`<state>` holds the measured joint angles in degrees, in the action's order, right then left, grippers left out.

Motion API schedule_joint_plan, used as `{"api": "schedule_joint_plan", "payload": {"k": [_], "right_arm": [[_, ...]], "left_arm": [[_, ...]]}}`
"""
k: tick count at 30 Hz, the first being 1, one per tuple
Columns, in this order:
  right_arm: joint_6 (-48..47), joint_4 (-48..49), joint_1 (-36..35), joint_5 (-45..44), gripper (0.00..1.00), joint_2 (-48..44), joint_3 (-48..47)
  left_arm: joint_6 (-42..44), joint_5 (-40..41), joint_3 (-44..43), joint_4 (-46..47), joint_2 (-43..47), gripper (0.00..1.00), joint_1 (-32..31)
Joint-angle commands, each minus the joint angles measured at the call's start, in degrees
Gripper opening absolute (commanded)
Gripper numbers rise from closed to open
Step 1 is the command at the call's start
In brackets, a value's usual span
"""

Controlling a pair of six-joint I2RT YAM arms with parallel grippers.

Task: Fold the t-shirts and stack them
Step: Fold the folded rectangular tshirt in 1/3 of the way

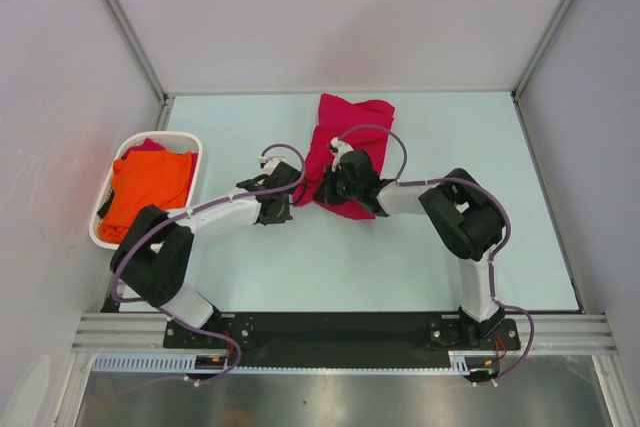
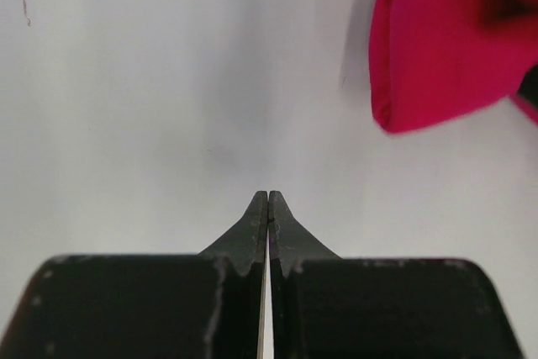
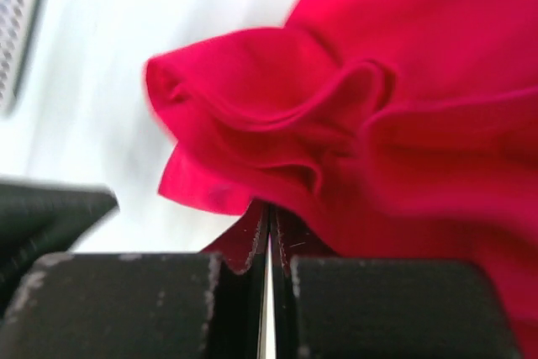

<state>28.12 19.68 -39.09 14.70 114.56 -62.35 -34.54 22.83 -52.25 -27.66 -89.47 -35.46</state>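
Crimson-red soft cloth t-shirt [image 1: 352, 127] lies rumpled on the pale tabletop [image 1: 400, 257], toward its far side. The bright orange cloth t-shirt [image 1: 150, 187] sits heaped in the white oval plastic basket [image 1: 197, 167] at the left. The right gripper [image 3: 269, 208], jaws closed against a crimson fold, could drag and bunch the cloth. The left gripper [image 2: 268, 197], closed and empty, hovers just beside the shirt. No writing shows.

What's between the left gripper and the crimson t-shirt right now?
Only bare table. The left wrist view shows it between the shut left gripper and the folded corner of the crimson t-shirt.
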Motion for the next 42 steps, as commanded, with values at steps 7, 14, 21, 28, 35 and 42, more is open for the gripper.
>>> {"api": "schedule_joint_plan", "payload": {"k": [7, 14, 21, 28, 35, 42], "right_arm": [[-2.45, -1.49, 6.31, 5.67, 0.00, 6.73, -14.12], [-3.77, -6.05, 6.48, 10.97, 0.00, 4.53, -12.45], [-8.95, -18.68, 6.13, 8.51, 0.00, 4.53, -12.18], [-13.44, -28.74, 6.48, 4.11, 0.00, 1.11, -11.23], [-11.77, -21.72, 9.65, 11.66, 0.00, -4.44, -8.93], [-9.84, -17.66, 10.00, 13.60, 0.00, -0.84, -11.12]], "left_arm": [[-0.61, 2.04, -1.72, -0.38, -0.35, 0.00, -0.40], [-0.52, 2.04, -2.77, -0.64, -2.55, 0.00, -0.40], [-0.35, 2.13, -3.47, -0.47, -3.25, 0.00, -0.48], [0.00, 2.75, -3.91, -0.55, -3.52, 0.00, -0.57], [0.44, 2.92, -4.61, -0.73, -3.34, 0.00, -0.57], [0.18, 3.10, -4.35, -0.91, -3.60, 0.00, -0.57]]}}
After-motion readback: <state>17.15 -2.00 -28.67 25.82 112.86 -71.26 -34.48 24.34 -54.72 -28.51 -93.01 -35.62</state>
